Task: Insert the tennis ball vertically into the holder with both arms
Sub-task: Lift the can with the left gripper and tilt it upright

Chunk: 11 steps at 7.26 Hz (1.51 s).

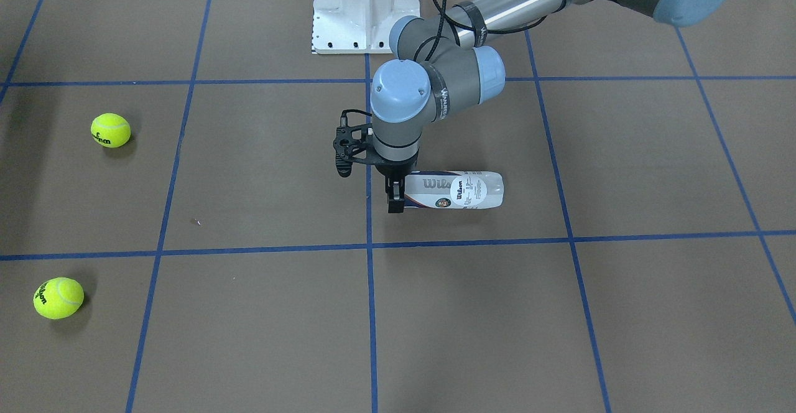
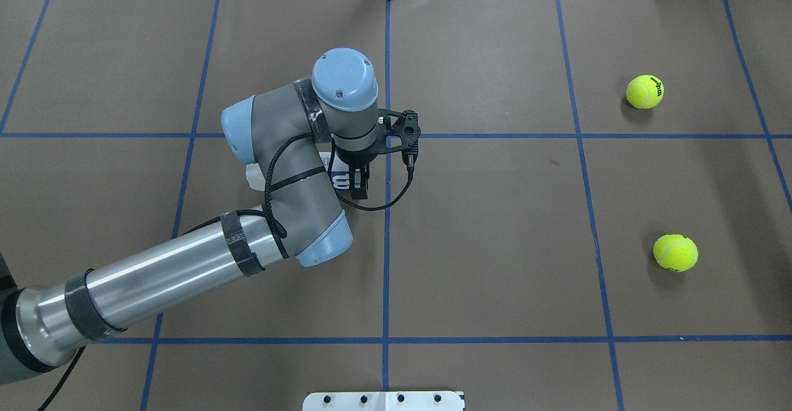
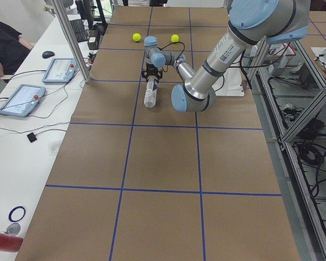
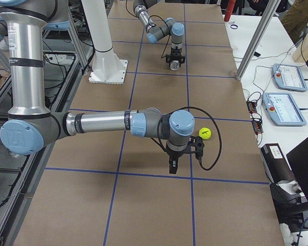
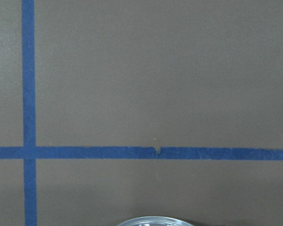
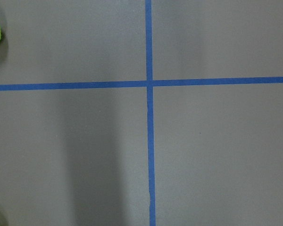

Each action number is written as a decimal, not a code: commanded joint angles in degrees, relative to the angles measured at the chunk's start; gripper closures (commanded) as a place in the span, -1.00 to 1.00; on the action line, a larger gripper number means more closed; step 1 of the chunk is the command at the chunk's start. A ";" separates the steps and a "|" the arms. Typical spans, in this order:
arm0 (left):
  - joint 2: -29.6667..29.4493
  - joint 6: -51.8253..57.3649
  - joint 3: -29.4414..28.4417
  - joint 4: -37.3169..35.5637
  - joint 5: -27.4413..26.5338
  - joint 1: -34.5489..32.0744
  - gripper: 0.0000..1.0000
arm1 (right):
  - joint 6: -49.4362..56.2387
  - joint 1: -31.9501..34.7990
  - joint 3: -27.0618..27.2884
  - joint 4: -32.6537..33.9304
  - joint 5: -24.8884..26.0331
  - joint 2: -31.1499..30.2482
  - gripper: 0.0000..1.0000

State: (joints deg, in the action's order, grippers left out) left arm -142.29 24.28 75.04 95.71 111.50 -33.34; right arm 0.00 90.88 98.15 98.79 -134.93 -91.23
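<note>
Exterior front-facing: holder (image 1: 460,190) end seemingly between left jaws.

The table (image 1: 653,313) under me is covered in matt brown paper, ruled with smooth blue tape lines (image 1: 472,241). The clear plastic cylindrical can (image 1: 457,190) with its navy-and-white label looks smooth and glossy. The near yellow-green tennis ball (image 1: 58,298) and the far yellow-green tennis ball (image 1: 111,130) are fuzzy, like felt. My left arm (image 2: 161,275) has a polished metal tube, matt grey joints and smooth light-blue caps. My left gripper (image 1: 396,198) is matt black. The white pedestal base (image 1: 364,9) looks like smooth painted metal.
</note>
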 commanded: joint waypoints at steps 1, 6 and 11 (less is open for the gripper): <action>-0.09 -1.33 6.31 -0.26 0.04 -1.11 0.17 | 0.00 0.00 0.28 0.00 0.02 0.00 -0.98; 2.70 -29.67 13.29 26.98 -0.75 -2.61 0.22 | 0.00 0.09 0.46 -0.09 -0.07 0.44 -0.98; 10.34 -46.84 13.29 57.59 -11.39 -2.61 0.22 | -0.09 0.00 0.64 -0.09 -0.07 0.88 -0.98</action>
State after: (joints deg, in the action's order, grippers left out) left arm -133.86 -18.67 88.37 146.22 100.97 -35.94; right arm -0.02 90.89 98.72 98.74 -135.00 -90.38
